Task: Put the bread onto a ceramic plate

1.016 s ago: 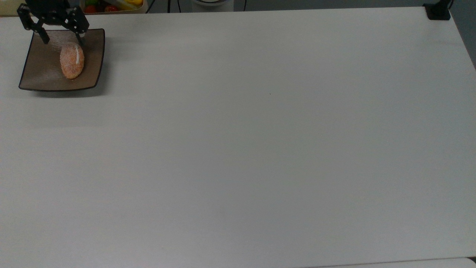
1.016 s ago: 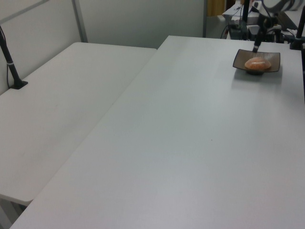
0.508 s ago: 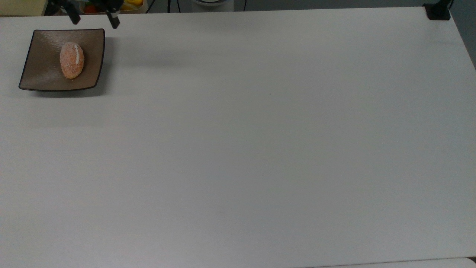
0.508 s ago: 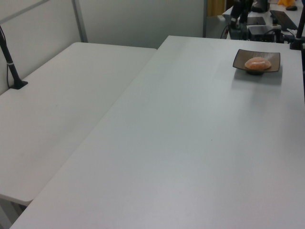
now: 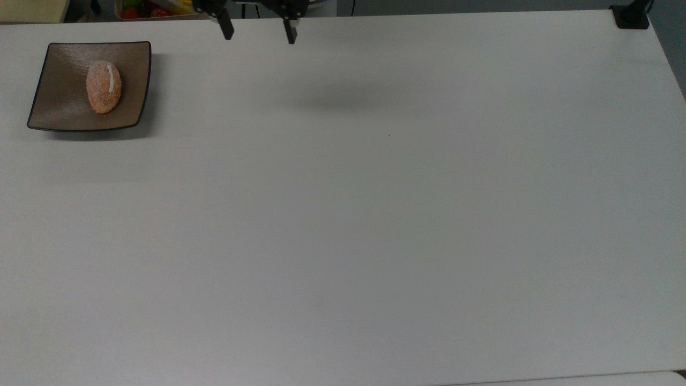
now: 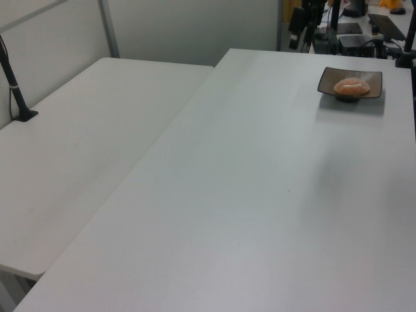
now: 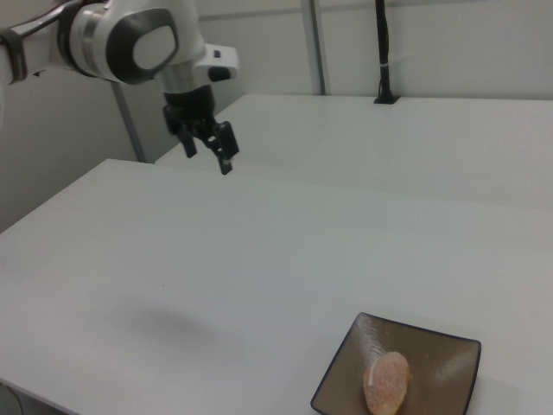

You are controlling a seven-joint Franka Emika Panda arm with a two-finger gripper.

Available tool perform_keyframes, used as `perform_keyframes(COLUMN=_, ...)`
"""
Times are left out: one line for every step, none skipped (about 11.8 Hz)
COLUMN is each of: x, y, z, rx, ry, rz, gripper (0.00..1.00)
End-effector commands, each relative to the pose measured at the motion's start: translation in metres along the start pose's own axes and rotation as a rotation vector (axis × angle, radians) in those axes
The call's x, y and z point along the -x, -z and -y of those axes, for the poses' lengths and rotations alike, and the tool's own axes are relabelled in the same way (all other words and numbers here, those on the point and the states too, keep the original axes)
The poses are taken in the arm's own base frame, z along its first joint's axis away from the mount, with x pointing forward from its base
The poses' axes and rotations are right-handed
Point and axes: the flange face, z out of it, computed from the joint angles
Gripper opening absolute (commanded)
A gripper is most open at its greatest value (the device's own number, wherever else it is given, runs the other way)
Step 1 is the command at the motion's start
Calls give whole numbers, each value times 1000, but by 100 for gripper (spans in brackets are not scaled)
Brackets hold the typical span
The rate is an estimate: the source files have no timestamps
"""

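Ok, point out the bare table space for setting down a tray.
Nearly all of the white table is bare, from the ceramic plate holding the bread across to the top view's right edge. The open end effector hangs over the far edge.

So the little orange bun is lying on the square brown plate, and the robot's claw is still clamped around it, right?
Not quite. The bun does lie on the square brown plate, but the gripper is not around it. The top view shows it open and empty, hanging above the bare table well to the top view's right of the plate.
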Motion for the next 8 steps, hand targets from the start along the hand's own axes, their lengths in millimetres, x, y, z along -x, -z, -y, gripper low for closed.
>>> perform_keyframes(x=20, y=-12, z=44, rx=74, ry=95, rz=57, gripper=100)
perform_keyframes(x=25, y=-10, z=46, rx=75, ry=110, rz=56, gripper=100)
perform_keyframes(x=29, y=-14, z=50, rx=75, ry=132, rz=67, gripper=100)
perform_keyframes(x=33, y=-16, z=54, rx=74, ry=168, rz=73, gripper=100)
perform_keyframes(x=38, y=-21, z=53, rx=72, ry=219, rz=81, gripper=100)
perform_keyframes(x=41, y=-25, z=54, rx=71, ry=273, rz=92, gripper=100)
perform_keyframes(x=40, y=-25, z=51, rx=65, ry=299, rz=93, gripper=100)
perform_keyframes(x=36, y=-26, z=47, rx=62, ry=294, rz=87, gripper=100)
